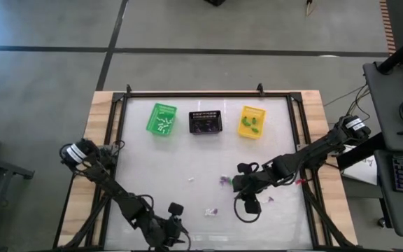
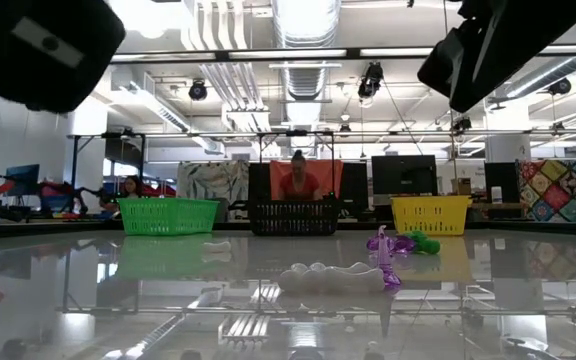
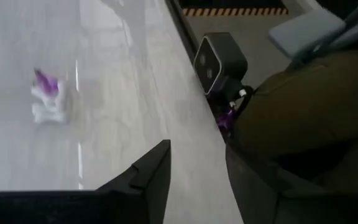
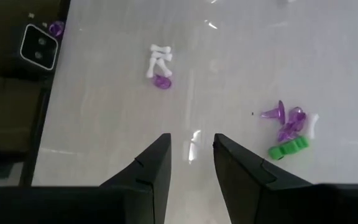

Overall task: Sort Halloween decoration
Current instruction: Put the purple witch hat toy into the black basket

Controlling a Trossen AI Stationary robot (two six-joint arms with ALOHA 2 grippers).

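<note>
The Halloween decoration lies scattered on the white table. A white and purple clump (image 1: 210,210) (image 3: 47,99) (image 4: 158,65) lies near the front, and a purple, green and white clump (image 1: 226,180) (image 4: 288,127) lies mid-table. One white piece (image 1: 191,179) lies alone. My left gripper (image 1: 182,234) (image 3: 194,180) is open at the table's near edge, pointing along it, with the white and purple clump off to its far side. My right gripper (image 1: 245,204) (image 4: 191,155) hovers open above bare table, right of the white and purple clump. Neither gripper has anything between its fingers.
At the far side stand a green basket (image 1: 161,119), a black basket (image 1: 206,122) and a yellow basket (image 1: 252,121), each with small pieces inside. A small black camera (image 3: 219,59) sits at the near edge, with a purple piece (image 3: 225,118) beside it. More pieces (image 1: 268,199) lie right of my right gripper.
</note>
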